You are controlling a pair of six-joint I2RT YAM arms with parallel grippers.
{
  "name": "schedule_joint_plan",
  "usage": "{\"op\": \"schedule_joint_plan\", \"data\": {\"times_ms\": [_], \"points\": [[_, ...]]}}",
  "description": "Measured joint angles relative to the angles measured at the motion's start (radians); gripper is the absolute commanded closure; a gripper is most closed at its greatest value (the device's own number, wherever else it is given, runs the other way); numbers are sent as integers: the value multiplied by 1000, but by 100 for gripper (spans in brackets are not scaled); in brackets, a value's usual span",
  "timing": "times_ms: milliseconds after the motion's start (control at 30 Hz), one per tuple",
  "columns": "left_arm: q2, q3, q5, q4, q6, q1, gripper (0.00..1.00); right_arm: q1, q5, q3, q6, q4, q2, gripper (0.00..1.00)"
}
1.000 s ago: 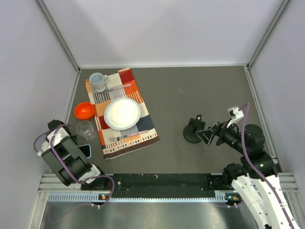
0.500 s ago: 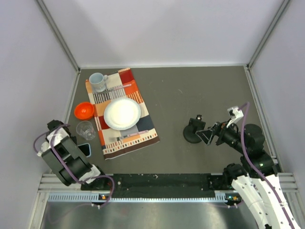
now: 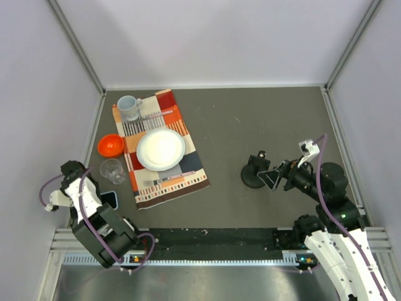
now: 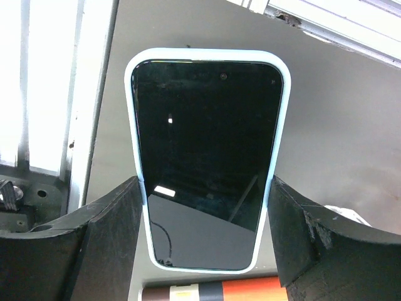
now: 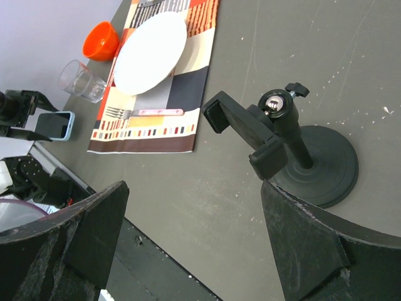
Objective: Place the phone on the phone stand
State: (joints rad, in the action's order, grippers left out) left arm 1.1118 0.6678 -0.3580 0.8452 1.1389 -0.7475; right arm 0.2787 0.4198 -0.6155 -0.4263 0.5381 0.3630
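The phone (image 3: 111, 198), black screen with a light blue case, is held just above the near left of the table, left of the placemat. In the left wrist view the phone (image 4: 207, 163) fills the gap between my left gripper's fingers, and both fingers (image 4: 113, 232) touch its long edges. My left gripper (image 3: 105, 199) (image 4: 207, 182) is shut on it. The phone stand (image 3: 255, 172), black with a round base and a clip, stands at the right. My right gripper (image 3: 270, 177) (image 5: 194, 188) is open and empty just beside the stand (image 5: 285, 135). The phone also shows far left in the right wrist view (image 5: 55, 125).
A patchwork placemat (image 3: 188, 160) holds a white plate (image 3: 161, 149), a mug (image 3: 129, 107) and cutlery. An orange bowl (image 3: 109, 145) and a clear glass (image 3: 113, 170) stand just beyond the phone. Enclosure walls ring the table, with a metal rail along the near edge.
My left arm's upper links have swung toward the near edge and the wrist has shifted slightly left, while the gripper stays at the phone. The phone has been lifted slightly; the stand and my right arm have not moved.
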Motion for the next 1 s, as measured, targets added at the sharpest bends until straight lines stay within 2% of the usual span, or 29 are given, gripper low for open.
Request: {"op": "schedule_joint_plan", "data": {"times_ms": [233,633,833,1000], "points": [[-94,22,0,78,-10,-1,100,0,0,0,0,0,7,12],[-319,217,9,204,-77,-2,100,0,1,0,0,0,32,13],[-353,306,85,224,-141,24,100,0,-1,0,0,0,37,13],[-447,335,232,123,-214,127,100,0,-15,-2,2,5,56,13]]}}
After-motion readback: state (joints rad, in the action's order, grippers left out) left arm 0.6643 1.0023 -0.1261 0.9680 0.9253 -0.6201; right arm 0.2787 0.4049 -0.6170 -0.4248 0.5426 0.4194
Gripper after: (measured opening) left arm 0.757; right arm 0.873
